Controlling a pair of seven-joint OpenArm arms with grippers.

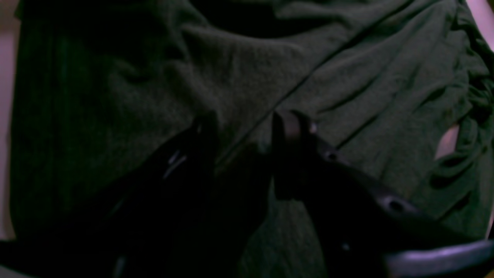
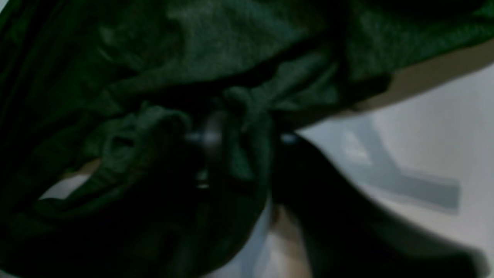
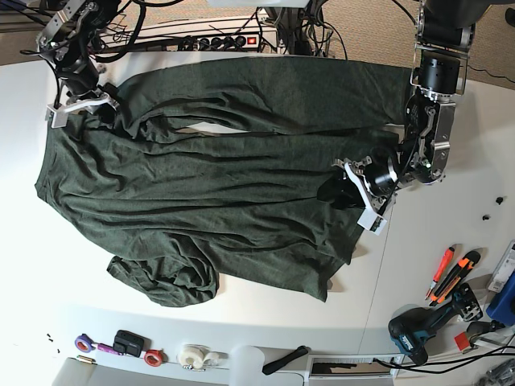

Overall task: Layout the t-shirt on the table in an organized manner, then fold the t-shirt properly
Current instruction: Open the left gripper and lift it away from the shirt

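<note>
Base view, right pincer (image 3: 103, 111) pinching t-shirt (image 3: 201, 185) corner

A brownish carpeted floor (image 3: 366, 24) is showing along the top edge and upper right of the frame. A white power strip with a red switch (image 3: 229, 39) is lying at the top centre among black cables (image 3: 322, 36). Even light is falling, casting soft shadows.
</note>
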